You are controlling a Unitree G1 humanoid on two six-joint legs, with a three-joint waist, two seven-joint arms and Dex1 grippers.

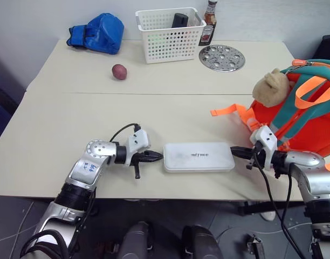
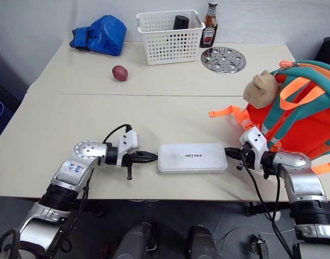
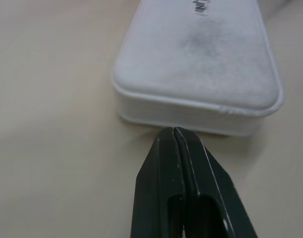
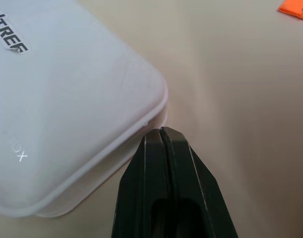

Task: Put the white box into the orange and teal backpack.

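Observation:
The white box (image 1: pixel 198 157) lies flat near the table's front edge, grey lettering on its lid. My left gripper (image 1: pixel 160 156) is shut, its tips at the box's left end (image 3: pixel 191 111). My right gripper (image 1: pixel 232 152) is shut too, with its tips against the box's right end (image 4: pixel 87 124). The orange and teal backpack (image 1: pixel 310 108) stands at the right side of the table, a tan plush toy (image 1: pixel 270 88) on its front and orange webbing (image 1: pixel 229 111) trailing toward the box.
At the back stand a white perforated basket (image 1: pixel 167 38), a sauce bottle (image 1: pixel 208 24) and a round metal perforated plate (image 1: pixel 221 57). A blue boxing glove lies at the back left, a small reddish potato (image 1: pixel 119 71) in front of it.

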